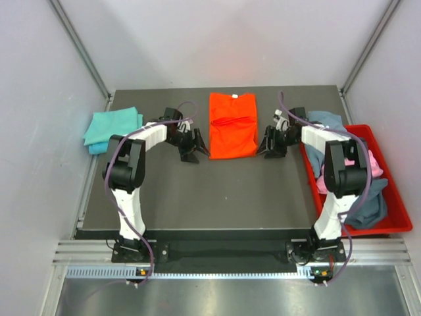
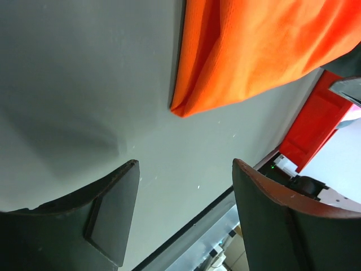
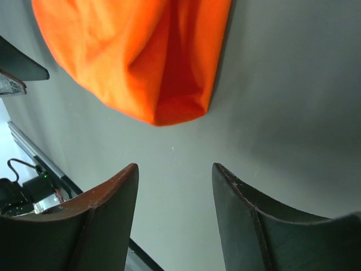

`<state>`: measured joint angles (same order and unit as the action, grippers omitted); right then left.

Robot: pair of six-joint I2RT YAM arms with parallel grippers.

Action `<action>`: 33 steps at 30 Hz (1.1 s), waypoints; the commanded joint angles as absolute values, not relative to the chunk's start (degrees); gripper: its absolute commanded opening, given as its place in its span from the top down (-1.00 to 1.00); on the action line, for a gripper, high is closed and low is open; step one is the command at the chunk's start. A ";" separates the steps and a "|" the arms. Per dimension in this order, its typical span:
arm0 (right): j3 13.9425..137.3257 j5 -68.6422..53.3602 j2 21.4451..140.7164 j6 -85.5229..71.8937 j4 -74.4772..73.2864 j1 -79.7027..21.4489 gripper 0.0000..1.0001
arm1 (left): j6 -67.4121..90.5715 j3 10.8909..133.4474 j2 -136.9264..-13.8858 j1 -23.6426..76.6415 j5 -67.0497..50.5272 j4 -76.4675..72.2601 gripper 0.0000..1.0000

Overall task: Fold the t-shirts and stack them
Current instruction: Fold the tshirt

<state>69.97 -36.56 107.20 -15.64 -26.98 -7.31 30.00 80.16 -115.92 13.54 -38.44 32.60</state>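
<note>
A bright orange t-shirt lies folded into a long strip at the middle back of the grey table, its small white neck label at the far end. Its near corners show in the left wrist view and the right wrist view. My left gripper is open and empty just left of the shirt's near corner. My right gripper is open and empty just right of the other near corner. A folded teal t-shirt lies at the far left. Grey-blue and pink t-shirts fill the red bin.
The red plastic bin stands along the table's right edge, close to my right arm; it also shows in the left wrist view. Grey walls enclose the table on three sides. The table's front edge runs just before the arm bases.
</note>
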 commanded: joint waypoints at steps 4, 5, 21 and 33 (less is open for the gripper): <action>75.93 -38.93 112.32 -16.43 -22.95 -7.21 -0.09 | 31.73 84.20 -118.56 13.71 -41.31 27.07 -0.43; 76.20 -39.02 113.28 -17.04 -22.59 -7.21 -0.09 | 31.73 84.37 -118.91 13.80 -41.31 27.07 -0.43; 75.50 -39.29 117.77 -20.39 -18.28 -8.09 0.13 | 33.22 87.18 -125.42 14.94 -41.66 24.61 -0.38; 75.76 -39.55 119.44 -21.53 -17.05 -9.14 0.46 | 33.93 83.32 -124.10 15.21 -43.24 24.79 0.31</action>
